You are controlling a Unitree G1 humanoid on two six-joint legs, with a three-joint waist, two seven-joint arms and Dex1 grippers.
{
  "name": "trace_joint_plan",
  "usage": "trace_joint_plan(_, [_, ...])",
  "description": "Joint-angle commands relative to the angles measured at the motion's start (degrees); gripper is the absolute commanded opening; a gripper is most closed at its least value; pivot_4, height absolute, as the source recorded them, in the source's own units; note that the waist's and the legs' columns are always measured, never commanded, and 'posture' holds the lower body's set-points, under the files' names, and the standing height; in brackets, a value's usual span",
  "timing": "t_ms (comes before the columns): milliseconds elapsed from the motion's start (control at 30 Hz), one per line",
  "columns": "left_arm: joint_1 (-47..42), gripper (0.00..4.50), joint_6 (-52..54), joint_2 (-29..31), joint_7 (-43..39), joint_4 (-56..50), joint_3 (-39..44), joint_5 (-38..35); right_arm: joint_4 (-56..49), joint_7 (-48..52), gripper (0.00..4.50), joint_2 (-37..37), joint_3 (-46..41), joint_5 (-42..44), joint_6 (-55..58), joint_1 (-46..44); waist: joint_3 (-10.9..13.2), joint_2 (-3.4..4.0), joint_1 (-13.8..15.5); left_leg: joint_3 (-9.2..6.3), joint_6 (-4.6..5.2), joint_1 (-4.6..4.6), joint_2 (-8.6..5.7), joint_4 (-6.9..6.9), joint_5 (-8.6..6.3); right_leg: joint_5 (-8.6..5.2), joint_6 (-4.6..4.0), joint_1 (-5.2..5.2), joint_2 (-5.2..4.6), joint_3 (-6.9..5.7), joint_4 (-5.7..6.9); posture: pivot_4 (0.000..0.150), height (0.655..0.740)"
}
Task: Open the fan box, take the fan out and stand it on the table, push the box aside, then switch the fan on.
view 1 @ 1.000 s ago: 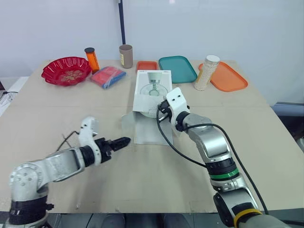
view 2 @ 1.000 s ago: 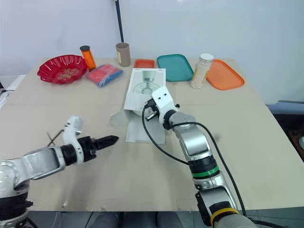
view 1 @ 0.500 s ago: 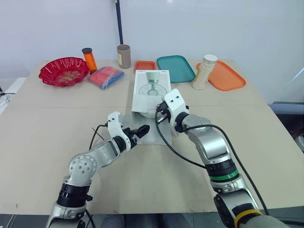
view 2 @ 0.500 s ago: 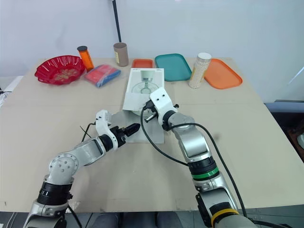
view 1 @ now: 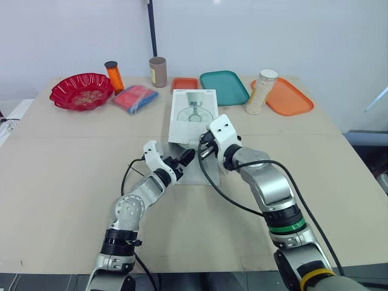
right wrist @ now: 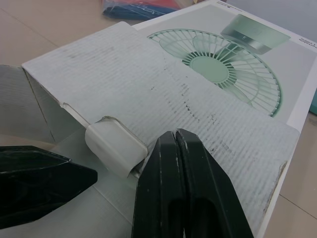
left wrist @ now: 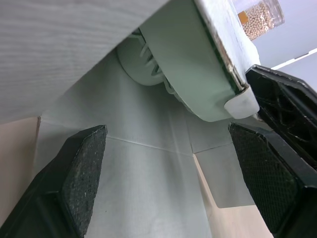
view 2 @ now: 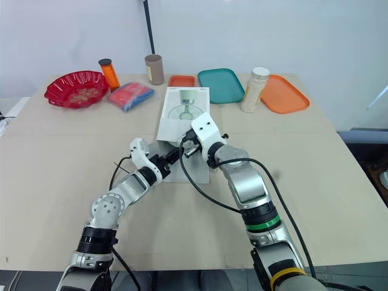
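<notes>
The white fan box, printed with a fan picture, lies flat mid-table with its near end open and its flaps spread on the table. My left gripper is at that open mouth, open, with its fingers wide apart. Between them, inside the box, sits the pale green fan, with a white part poking out. My right gripper is shut and rests at the near edge of the box top, right beside the left gripper.
Along the far edge stand a red bowl, an orange bottle, a brown tube, a blue-red packet, a small orange tray, a teal tray, a bead jar and an orange tray.
My left arm has swung from the near left of the table up to the box's open end. The right gripper has stayed on the box.
</notes>
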Motion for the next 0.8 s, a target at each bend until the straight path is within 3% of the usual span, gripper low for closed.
trace_joint_plan(33, [0.98,4.17,0.08,-0.36,-1.03,-2.43,1.34,1.39,0.82,0.79,0.00,-0.38,0.88,-0.29,1.75,1.16,0.00,0.00,-0.02,0.00,0.00,0.00,0.00,0.00,0.00,0.00,0.00,0.00,0.00,0.00,0.00,0.150,0.7400])
trace_joint_plan(300, [0.63,4.17,-0.75,-2.65,-1.11,-3.99,2.60,4.07,0.97,0.92,0.00,-0.57,0.85,-0.19,1.76,1.13,0.00,0.00,-0.02,-0.01,0.00,0.00,0.00,0.01,0.00,0.00,0.00,0.01,0.01,-0.01,0.00,0.150,0.7400])
trace_joint_plan(500, [2.20,4.17,1.40,-1.02,-3.43,-5.63,1.01,6.46,1.03,1.00,0.00,-0.63,0.82,-0.17,1.75,1.30,0.00,0.00,0.00,-0.01,0.00,0.00,0.00,0.00,0.00,0.00,0.01,0.01,0.00,-0.01,0.00,0.150,0.7400])
trace_joint_plan(800, [0.20,4.17,-0.83,-5.50,-3.52,-1.76,2.97,9.59,0.95,0.96,0.00,-0.65,0.73,-0.19,1.87,1.32,0.00,-0.01,-0.02,-0.01,0.00,0.01,0.00,0.00,0.00,0.00,0.01,0.01,0.01,0.00,0.00,0.150,0.7400])
